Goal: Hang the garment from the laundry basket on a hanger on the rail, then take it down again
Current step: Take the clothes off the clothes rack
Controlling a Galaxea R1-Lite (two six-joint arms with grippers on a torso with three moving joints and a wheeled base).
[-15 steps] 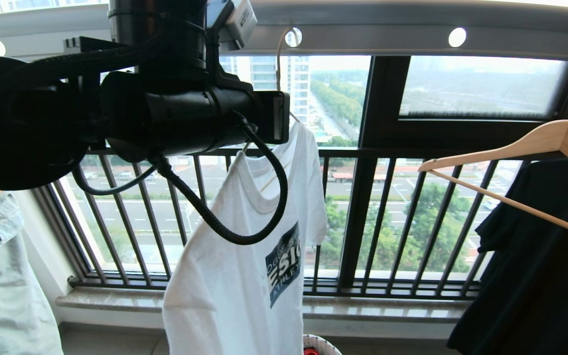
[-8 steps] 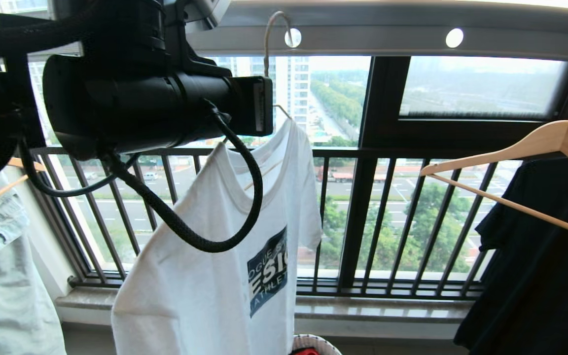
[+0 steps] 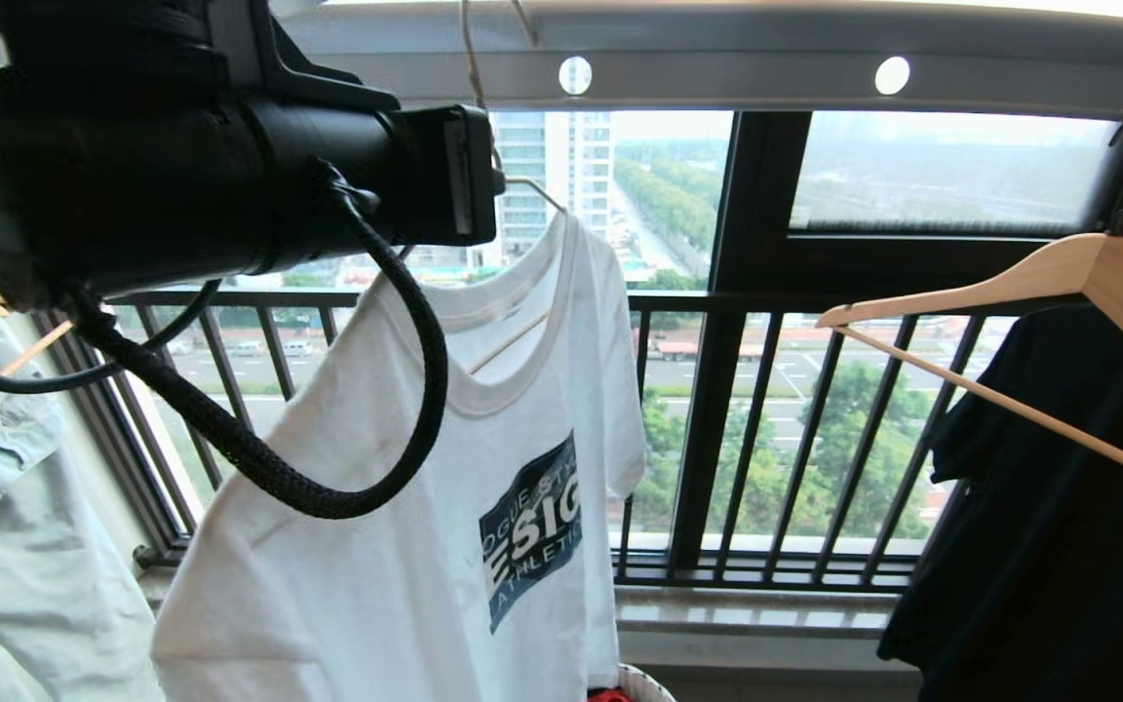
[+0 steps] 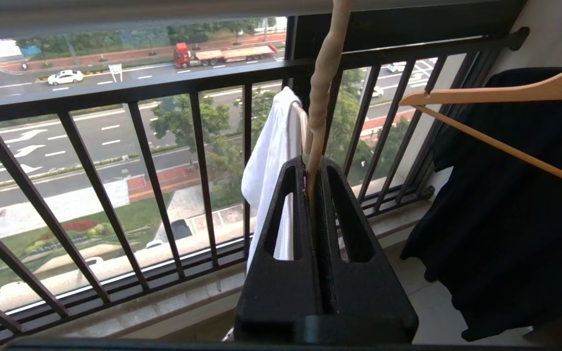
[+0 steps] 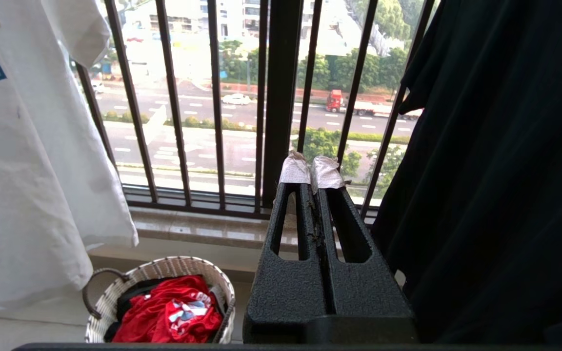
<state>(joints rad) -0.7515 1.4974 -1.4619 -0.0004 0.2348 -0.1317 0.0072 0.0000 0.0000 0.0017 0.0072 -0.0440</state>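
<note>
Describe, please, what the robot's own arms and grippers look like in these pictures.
The left arm is bulky matt black, with a braided black cable looping beneath. Both the left gripper and right gripper have textured black wedge fingers with cut-outs; the right's tips wear white tape.

A: What sits in front of the right wrist camera?
B: The right gripper point(image 5: 314, 171), its two black fingers point(image 5: 294, 214) pressed together, pale tape on the tips, holding nothing.
A: And lower down?
B: The laundry basket point(image 5: 115, 302) on the floor, white weave with a dark loop handle, a red garment point(image 5: 169, 317) bunched inside over something dark, maybe more cloth.
A: Beside it?
B: The white T-shirt point(image 5: 32, 185) hangs just above the basket; a black shirt point(image 5: 495, 170) hangs opposite, window bars point(image 5: 281, 97) between them.
</note>
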